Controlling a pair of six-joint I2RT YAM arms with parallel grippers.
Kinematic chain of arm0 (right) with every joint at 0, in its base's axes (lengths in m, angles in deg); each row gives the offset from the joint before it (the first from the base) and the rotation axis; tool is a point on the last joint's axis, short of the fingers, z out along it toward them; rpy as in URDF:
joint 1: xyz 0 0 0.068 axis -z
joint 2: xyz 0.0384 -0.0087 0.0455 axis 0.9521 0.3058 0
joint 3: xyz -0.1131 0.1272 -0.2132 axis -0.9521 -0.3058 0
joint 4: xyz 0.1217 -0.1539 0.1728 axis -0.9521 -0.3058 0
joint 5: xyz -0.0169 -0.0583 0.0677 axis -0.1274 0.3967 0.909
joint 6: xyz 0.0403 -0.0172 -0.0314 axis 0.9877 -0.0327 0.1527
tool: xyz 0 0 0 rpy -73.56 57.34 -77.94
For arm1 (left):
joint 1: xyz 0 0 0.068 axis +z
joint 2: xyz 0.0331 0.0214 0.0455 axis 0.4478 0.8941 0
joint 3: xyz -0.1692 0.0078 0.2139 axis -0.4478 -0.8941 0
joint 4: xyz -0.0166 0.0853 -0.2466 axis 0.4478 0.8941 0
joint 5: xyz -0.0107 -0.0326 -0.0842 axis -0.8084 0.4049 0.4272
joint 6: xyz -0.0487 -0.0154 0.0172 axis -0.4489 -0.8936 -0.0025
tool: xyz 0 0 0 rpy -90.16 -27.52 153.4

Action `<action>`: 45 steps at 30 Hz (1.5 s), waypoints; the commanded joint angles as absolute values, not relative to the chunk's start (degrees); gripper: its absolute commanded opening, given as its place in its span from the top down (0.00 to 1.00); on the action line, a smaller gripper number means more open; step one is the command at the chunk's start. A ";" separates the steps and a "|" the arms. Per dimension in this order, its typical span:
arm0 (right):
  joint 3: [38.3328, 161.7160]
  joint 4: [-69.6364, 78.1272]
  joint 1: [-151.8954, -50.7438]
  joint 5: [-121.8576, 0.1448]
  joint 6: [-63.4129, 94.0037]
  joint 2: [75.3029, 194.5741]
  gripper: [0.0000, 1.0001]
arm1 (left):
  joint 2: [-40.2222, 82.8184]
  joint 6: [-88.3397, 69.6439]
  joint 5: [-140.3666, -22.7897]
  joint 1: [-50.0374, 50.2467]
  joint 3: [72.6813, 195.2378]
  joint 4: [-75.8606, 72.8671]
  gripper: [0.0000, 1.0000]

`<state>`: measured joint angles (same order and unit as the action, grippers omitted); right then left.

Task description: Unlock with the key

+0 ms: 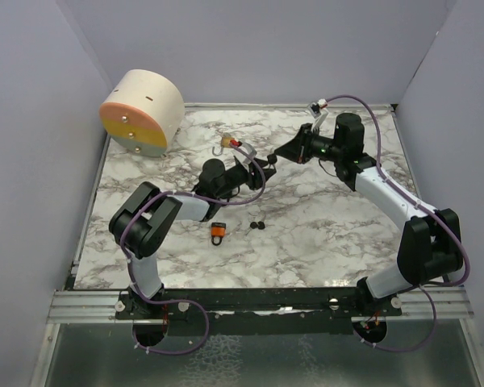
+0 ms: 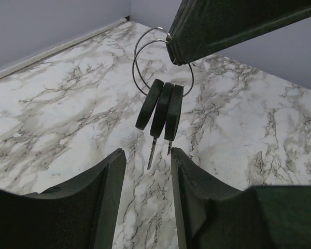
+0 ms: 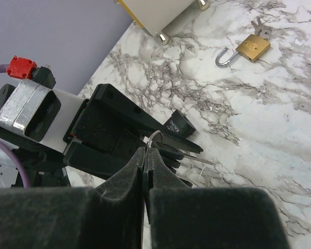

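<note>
Right gripper (image 3: 146,153): you have it pressed together on the ring of the keys (image 2: 161,110), which dangle.
Left gripper (image 2: 147,168): spread just beneath the keys, apart from them.
Orange padlock (image 1: 218,232): on the table (image 1: 323,234), near your left arm.
Brass padlock (image 3: 253,46): rear, shackle seemingly open.

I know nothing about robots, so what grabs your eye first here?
Mid-table, the right claw pinches a wire ring of three black-headed keys, dangling in front of the open left claw. Behind them lies a brass padlock with its shackle open, and a big cream-and-orange drum sits in the back left corner.
</note>
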<state>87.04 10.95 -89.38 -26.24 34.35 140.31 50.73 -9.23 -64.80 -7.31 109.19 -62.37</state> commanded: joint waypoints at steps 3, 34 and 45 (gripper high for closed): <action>85.94 13.02 -89.54 -24.24 34.58 138.20 0.99 | 51.56 -8.16 -62.60 -7.85 110.40 -65.46 0.65; 87.98 4.25 -89.51 -31.96 28.16 138.35 0.49 | 43.83 -0.83 -63.29 -7.85 112.29 -43.18 1.00; 87.71 3.78 -89.51 -30.58 28.65 139.29 0.47 | 43.45 -0.23 -65.64 -7.85 114.12 -39.09 1.00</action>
<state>86.21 4.81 -89.38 -30.91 29.17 139.61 45.64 -1.45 -64.85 -7.66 112.68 -40.36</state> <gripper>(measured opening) 0.533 0.019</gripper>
